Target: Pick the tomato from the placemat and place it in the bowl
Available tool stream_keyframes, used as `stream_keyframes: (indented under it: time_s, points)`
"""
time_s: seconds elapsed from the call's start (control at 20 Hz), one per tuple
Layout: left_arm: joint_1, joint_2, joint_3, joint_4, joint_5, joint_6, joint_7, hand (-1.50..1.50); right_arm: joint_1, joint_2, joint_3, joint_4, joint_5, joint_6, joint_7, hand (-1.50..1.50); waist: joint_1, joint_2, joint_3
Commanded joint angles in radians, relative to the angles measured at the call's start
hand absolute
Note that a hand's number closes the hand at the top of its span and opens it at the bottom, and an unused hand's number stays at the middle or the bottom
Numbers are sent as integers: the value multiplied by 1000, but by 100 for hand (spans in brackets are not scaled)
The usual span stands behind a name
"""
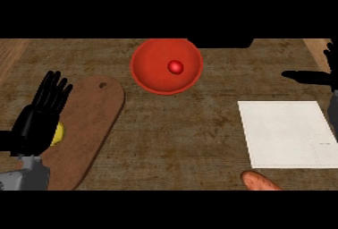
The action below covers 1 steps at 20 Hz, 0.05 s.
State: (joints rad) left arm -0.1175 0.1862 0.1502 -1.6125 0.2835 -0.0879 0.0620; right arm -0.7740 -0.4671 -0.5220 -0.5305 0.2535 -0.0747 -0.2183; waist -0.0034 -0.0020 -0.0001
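As the head view shows it, the tomato (pixel 175 66) already sits inside the red bowl (pixel 153 77), and the white placemat (pixel 287 133) lies bare. Right hand (pixel 315 77) hangs beside it, fingers apart, holding nothing; left hand (pixel 41 117) rests open. Little seems left.

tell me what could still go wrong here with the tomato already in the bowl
The tomato sits in the red bowl, so little is left to spoil. The right hand is at the view's right edge, over the counter past the white placemat; a sweep toward the bowl could nudge it. The left hand rests open over the wooden board, beside a yellow object it might bump.
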Motion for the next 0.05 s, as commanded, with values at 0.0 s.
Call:
stream_keyframes:
  time_s: [0.0]
  points:
    - [-15,-2,8,6,-3,6,-3,0,115,-68,2,-61,-39,114,-32,-150,-2,0,0]
